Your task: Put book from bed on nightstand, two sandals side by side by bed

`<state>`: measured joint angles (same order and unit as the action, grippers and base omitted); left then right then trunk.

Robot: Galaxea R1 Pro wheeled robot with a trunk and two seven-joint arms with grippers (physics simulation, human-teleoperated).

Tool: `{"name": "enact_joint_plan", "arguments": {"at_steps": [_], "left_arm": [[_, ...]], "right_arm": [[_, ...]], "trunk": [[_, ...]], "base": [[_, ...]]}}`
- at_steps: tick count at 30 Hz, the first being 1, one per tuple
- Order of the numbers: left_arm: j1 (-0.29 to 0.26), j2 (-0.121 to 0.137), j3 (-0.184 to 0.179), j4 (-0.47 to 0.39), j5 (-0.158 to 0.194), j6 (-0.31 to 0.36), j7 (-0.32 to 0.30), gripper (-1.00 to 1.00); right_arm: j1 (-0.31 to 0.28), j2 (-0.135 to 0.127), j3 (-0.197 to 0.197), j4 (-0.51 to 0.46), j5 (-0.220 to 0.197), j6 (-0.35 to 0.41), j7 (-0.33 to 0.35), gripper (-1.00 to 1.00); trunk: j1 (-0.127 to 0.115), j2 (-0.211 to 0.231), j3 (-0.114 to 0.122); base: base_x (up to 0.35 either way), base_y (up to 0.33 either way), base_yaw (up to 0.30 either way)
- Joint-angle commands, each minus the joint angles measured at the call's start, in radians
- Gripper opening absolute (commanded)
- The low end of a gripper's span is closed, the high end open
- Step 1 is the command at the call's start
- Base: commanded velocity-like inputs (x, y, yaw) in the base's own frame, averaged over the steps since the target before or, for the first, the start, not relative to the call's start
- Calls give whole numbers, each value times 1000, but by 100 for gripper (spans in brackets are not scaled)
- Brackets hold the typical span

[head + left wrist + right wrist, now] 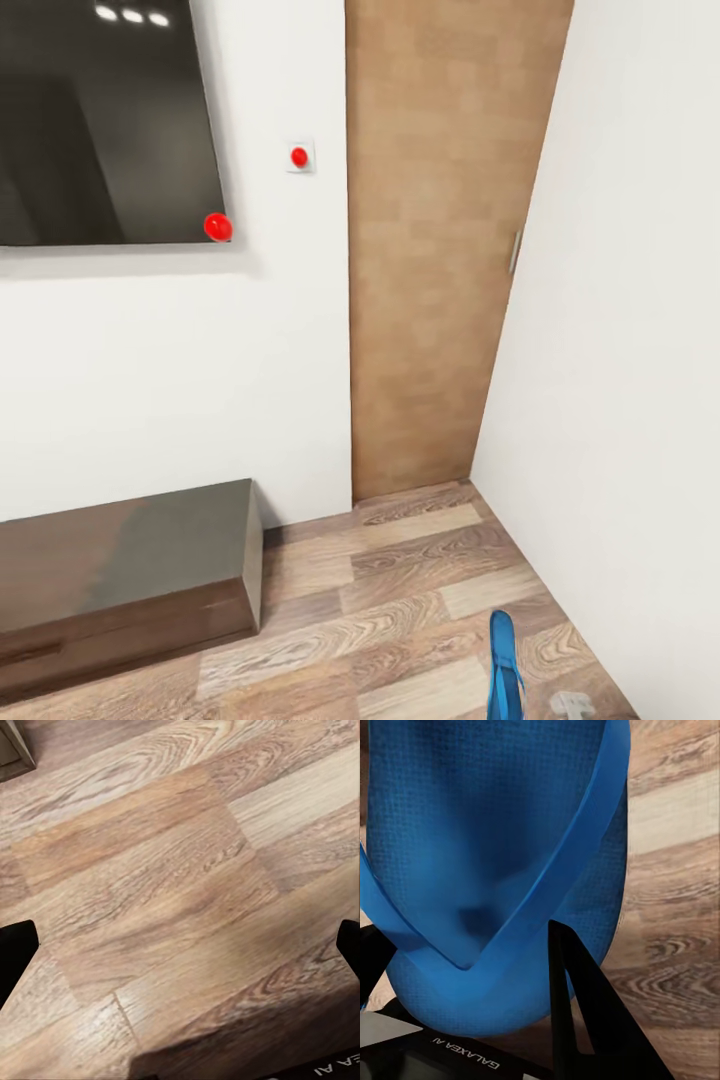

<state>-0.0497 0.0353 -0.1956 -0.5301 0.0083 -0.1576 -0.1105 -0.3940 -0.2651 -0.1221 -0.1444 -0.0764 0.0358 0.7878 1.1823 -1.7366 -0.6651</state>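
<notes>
Your R gripper point(472, 982) is clamped on a sandal point(487, 855), toe end between fingers; L gripper point(180, 945) gapes wide over floor point(165, 870).

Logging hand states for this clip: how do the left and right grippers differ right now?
The right gripper is closed on a blue sandal; the left gripper holds nothing. The left fingers are spread wide over bare wood floor; the right fingers sit against the sandal. Both have black fingers.
</notes>
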Motion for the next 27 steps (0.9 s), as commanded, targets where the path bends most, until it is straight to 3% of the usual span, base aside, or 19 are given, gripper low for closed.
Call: {"name": "enact_joint_plan", "arguments": {"at_steps": [1,27], "left_arm": [[-1,1,-4,1,1,-3,0,100],[-1,-11,-2,2,1,-3,0,100]], "right_arm": [[0,0,-2,0,-8,4,4,-100],[0,0,-2,1,-8,4,4,-100]], "trunk": [[0,0,-1],[0,0,-1]], "base": [[0,0,290],[0,0,290]]}}
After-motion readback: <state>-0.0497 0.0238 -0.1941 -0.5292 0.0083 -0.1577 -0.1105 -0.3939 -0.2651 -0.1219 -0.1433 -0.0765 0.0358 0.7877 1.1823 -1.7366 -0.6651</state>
